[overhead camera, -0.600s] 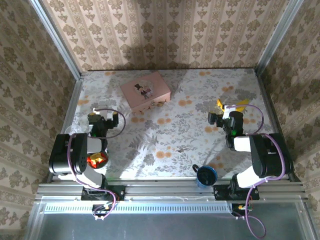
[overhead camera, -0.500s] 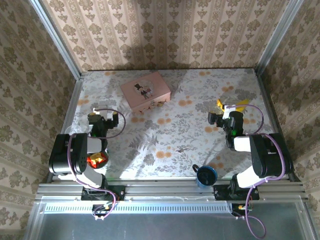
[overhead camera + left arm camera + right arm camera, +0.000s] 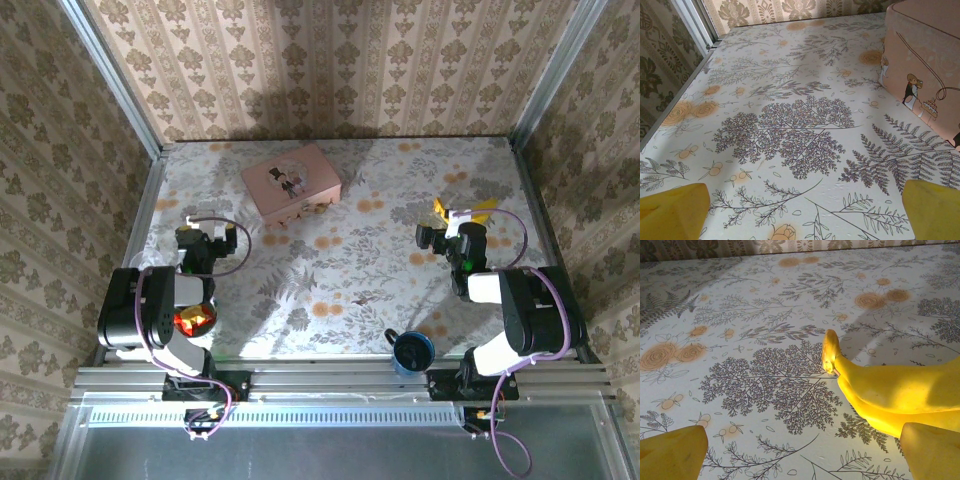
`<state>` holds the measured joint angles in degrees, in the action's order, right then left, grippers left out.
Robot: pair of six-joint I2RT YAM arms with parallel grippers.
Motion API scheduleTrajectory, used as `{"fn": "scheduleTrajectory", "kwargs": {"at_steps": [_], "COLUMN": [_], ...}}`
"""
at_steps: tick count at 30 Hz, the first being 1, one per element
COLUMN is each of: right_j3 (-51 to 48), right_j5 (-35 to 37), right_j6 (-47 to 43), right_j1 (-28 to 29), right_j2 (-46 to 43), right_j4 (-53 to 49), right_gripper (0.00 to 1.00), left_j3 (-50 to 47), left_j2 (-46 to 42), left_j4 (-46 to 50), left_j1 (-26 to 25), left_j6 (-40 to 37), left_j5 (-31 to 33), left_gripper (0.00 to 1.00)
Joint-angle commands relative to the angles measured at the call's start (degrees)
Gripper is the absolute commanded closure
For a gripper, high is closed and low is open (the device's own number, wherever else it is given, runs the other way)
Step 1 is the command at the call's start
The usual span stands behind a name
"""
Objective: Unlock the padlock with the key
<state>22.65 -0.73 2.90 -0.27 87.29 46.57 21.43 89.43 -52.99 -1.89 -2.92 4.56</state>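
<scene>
The left pincer (image 3: 802,212) stands wide open. Its two yellow fingertips (image 3: 670,212) sit at the bottom corners of the wrist view with bare flowered surface (image 3: 790,100) between them. It holds nothing and touches nothing. Just ahead and to its right stands the pink box (image 3: 920,60), apart from the fingers.

The right pincer (image 3: 802,452) is spread just as wide and is also empty. A banana (image 3: 890,390) lies on the surface in front of it, its stem end pointing toward the middle of the gap. Its body runs off past the fingertip (image 3: 932,450) at the right of that view. Whether that fingertip touches the peel I cannot tell, but the pincer is not closed on it.

In the top view the padlock (image 3: 365,298) is no more than a tiny dark speck. It lies on open surface between the two arms, just beyond the blue mug (image 3: 411,350) and well apart from both pincers. Its shackle is too small to make out.

Counted: two pincers, one banana, one pink box, one blue mug at the near edge and one padlock.
</scene>
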Motion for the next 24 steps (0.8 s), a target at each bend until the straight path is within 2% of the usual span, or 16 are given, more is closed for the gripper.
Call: {"fn": "scheduleTrajectory", "kwargs": {"at_steps": [1, 14, 18, 24], "right_j3": [0.91, 0.82, 1.38, 3.19], "right_j5": [-0.70, -0.76, 0.01, 1.60], "right_j6": [-1.14, -1.14, -0.98, -0.39], "right_j1": [-0.17, -0.21, -0.17, -0.08], "right_j2": [0.33, 0.25, -0.05, -2.33], "right_j4": [1.77, 1.77, 0.53, -4.44], "right_gripper": [0.00, 0.00, 0.00, 0.00], "left_j3": [0.63, 0.87, 0.66, 0.21], "left_j2": [-0.09, -0.11, -0.42, -6.59], "left_j4": [-0.84, -0.36, -0.62, 3.79], "left_j1": [-0.13, 0.40, 0.48, 0.67], "left_j6": [-1.11, -0.72, 0.02, 1.21], "left_j5": [0.19, -0.95, 0.71, 3.50], "left_gripper": [0.00, 0.00, 0.00, 0.00]}}
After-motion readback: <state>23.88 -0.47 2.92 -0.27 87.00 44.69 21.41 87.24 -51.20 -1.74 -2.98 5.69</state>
